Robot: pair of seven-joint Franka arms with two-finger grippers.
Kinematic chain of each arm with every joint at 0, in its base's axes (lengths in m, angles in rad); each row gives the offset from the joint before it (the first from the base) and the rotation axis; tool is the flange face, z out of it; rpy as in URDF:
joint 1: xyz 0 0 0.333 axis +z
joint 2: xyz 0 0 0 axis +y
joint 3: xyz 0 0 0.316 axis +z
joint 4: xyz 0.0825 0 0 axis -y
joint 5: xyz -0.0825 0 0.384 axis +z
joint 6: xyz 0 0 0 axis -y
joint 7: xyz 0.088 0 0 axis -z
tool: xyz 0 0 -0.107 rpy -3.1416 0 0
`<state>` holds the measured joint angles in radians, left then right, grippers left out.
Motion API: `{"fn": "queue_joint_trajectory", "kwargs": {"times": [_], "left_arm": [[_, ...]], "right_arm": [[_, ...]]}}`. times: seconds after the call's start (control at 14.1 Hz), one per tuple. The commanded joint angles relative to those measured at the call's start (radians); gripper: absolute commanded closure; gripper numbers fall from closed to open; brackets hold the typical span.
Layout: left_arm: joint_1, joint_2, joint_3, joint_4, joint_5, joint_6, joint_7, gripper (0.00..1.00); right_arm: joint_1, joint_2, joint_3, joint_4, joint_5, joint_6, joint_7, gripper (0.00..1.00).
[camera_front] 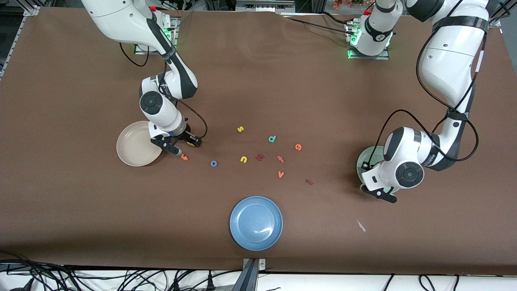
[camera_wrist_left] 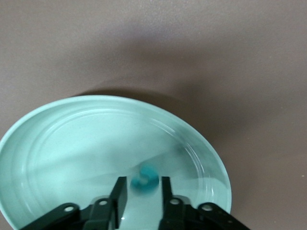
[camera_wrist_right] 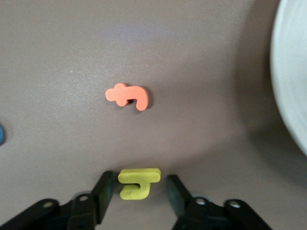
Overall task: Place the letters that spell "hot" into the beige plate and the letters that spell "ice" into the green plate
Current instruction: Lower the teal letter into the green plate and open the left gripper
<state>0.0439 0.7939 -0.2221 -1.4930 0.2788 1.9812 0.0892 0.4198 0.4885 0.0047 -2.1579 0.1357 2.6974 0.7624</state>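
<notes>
The tabletop (camera_front: 258, 81) is plain brown. On the table lie a blue o (camera_front: 213, 163), an orange t (camera_front: 184, 157), an orange e (camera_front: 298, 147) and a dark red i (camera_front: 309, 182). The beige plate (camera_front: 135, 145) is plain cream. The green plate (camera_wrist_left: 72, 143) is pale mint with a teal c (camera_wrist_left: 145, 177) over it. A yellow h (camera_wrist_right: 138, 183) sits between black fingers (camera_wrist_right: 103, 191).

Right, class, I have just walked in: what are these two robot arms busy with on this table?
They are sorting foam letters into plates. The right gripper is low beside the beige plate, its jaws either side of the yellow h, with the orange t lying close by. The left gripper hangs over the green plate, where the teal c lies between its parted jaws. The blue o, orange e and dark red i lie on the table.
</notes>
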Motion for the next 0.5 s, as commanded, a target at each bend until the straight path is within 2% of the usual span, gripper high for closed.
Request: {"fn": "queue_joint_trajectory", "kwargs": {"times": [0.0,0.14,0.43], "left_arm": [[-0.005,-0.041,-0.022,0.003,0.025,-0.065,0.011,0.00],[-0.012,-0.082,-0.078,0.010,0.017,-0.154,-0.012,0.00],[-0.013,-0.099,-0.213,0.010,0.016,-0.200,-0.117,0.00]], "right_arm": [[-0.003,0.001,0.011,-0.013,0.013,0.019,-0.003,0.58],[-0.003,0.010,0.011,-0.011,0.013,0.022,0.000,0.67],[-0.003,0.010,0.011,-0.003,0.013,0.021,0.003,0.70]]}}
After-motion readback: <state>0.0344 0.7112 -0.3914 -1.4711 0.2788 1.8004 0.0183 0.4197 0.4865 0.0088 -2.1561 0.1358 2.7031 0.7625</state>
